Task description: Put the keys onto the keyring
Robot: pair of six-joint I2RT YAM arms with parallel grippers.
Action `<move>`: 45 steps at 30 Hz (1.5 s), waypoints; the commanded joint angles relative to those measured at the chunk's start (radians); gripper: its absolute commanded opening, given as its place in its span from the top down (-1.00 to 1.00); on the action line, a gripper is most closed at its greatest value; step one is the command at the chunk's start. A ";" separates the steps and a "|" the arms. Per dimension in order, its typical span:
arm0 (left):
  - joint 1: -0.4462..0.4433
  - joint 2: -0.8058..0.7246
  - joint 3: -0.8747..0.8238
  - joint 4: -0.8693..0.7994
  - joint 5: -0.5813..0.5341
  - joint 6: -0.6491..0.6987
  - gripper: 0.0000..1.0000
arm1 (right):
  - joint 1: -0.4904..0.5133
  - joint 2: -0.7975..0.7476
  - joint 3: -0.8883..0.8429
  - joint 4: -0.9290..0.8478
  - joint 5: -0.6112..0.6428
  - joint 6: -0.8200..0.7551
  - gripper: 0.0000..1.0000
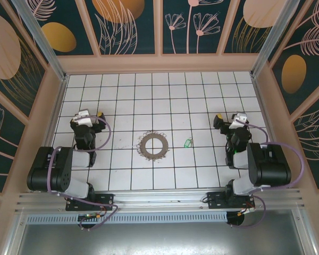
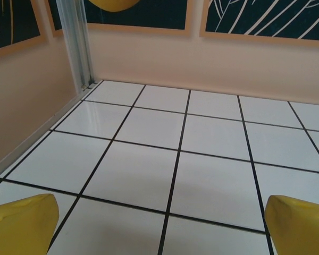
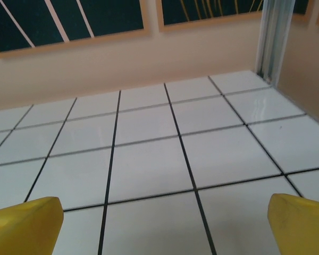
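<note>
Both hands stand wide open and grip nothing: the left hand (image 1: pixel 90 115) sits at about 9 o'clock from the keyring (image 1: pixel 142 146) and the right hand (image 1: pixel 232 118) at about 3 o'clock, each well apart from it. In the wrist views their yellow fingertips (image 2: pixel 21 226) (image 3: pixel 300 226) are cut off at the lower corners. The keyring lies flat mid-table (image 1: pixel 202 95), its fringe of grey-brown keys (image 1: pixel 163 152) too small to tell apart, with the green-headed key (image 1: pixel 188 142) loose near it at 3 o'clock, its blade hard to make out.

A green key (image 1: pixel 188 142) lies apart, right of the keyring (image 1: pixel 141 146).
</note>
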 commanded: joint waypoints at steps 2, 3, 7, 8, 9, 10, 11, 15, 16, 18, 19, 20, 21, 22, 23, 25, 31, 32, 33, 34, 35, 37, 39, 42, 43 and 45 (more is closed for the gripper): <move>0.002 -0.109 0.072 -0.213 -0.050 -0.051 -0.98 | 0.053 -0.197 0.009 -0.121 0.111 -0.031 -0.98; 0.001 -0.135 0.081 -0.265 -0.055 -0.077 -0.97 | 0.080 -0.257 0.027 -0.199 0.155 -0.045 -0.98; -0.056 -0.220 0.152 -0.446 -0.137 -0.148 -0.98 | 0.116 -0.428 0.211 -0.716 0.245 0.068 -0.98; -0.081 -0.234 0.182 -0.499 -0.154 -0.161 -0.98 | 0.120 -0.447 0.261 -0.838 0.239 0.100 -0.98; -0.108 -0.242 0.215 -0.545 -0.164 -0.156 -0.98 | 0.129 -0.464 0.296 -0.921 0.217 0.116 -0.98; -0.125 -0.246 0.246 -0.586 -0.167 -0.164 -0.98 | 0.140 -0.479 0.312 -0.974 0.196 0.124 -0.98; -0.136 -0.251 0.288 -0.643 -0.147 -0.185 -0.98 | 0.154 -0.501 0.327 -1.031 0.177 0.133 -0.98; -0.201 -0.269 0.428 -0.839 0.004 -0.271 -0.98 | 0.255 -0.564 0.358 -1.205 0.153 0.173 -0.98; -0.224 -0.277 0.443 -0.871 0.034 -0.279 -0.98 | 0.279 -0.576 0.355 -1.228 0.144 0.194 -0.98; -0.269 -0.289 0.464 -0.936 0.119 -0.302 -0.98 | 0.338 -0.610 0.331 -1.264 0.128 0.237 -0.98; -0.286 -0.283 0.480 -0.977 0.163 -0.311 -0.98 | 0.365 -0.624 0.316 -1.269 0.119 0.251 -0.98; -0.318 -0.272 0.503 -1.033 0.190 -0.314 -0.98 | 0.398 -0.644 0.298 -1.273 0.098 0.265 -0.98; -0.356 -0.265 0.520 -1.083 0.188 -0.312 -0.98 | 0.430 -0.666 0.282 -1.282 0.083 0.280 -0.98; -0.390 -0.264 0.527 -1.116 0.178 -0.308 -0.98 | 0.460 -0.683 0.273 -1.299 0.075 0.294 -0.98; -0.427 -0.270 0.525 -1.140 0.167 -0.308 -0.98 | 0.494 -0.703 0.270 -1.327 0.074 0.313 -0.98; -0.461 -0.283 0.513 -1.176 0.189 -0.321 -0.98 | 0.560 -0.732 0.273 -1.390 0.093 0.352 -0.98; -0.528 -0.320 0.410 -1.187 0.291 -0.418 -0.97 | 0.745 -0.784 0.270 -1.498 0.162 0.484 -0.98; -0.542 -0.325 0.400 -1.204 0.277 -0.424 -0.98 | 0.773 -0.777 0.261 -1.497 0.181 0.503 -0.98; -0.552 -0.331 0.389 -1.211 0.268 -0.429 -0.98 | 0.792 -0.766 0.251 -1.493 0.195 0.515 -0.98; -0.558 -0.338 0.376 -1.217 0.267 -0.432 -0.97 | 0.807 -0.747 0.237 -1.476 0.201 0.528 -0.98; -0.561 -0.343 0.365 -1.220 0.267 -0.438 -0.98 | 0.815 -0.723 0.222 -1.446 0.194 0.535 -0.98; -0.566 -0.347 0.346 -1.234 0.261 -0.441 -0.97 | 0.819 -0.665 0.206 -1.381 0.162 0.543 -0.97; -0.568 -0.344 0.327 -1.236 0.265 -0.444 -0.93 | 0.830 -0.610 0.203 -1.347 0.157 0.549 -0.97; -0.580 -0.324 0.309 -1.219 0.280 -0.456 -0.86 | 0.831 -0.557 0.202 -1.328 0.152 0.567 -0.94; -0.584 -0.317 0.304 -1.211 0.281 -0.459 -0.82 | 0.831 -0.548 0.200 -1.321 0.146 0.572 -0.92; -0.591 -0.305 0.300 -1.197 0.291 -0.462 -0.74 | 0.831 -0.544 0.197 -1.303 0.139 0.579 -0.84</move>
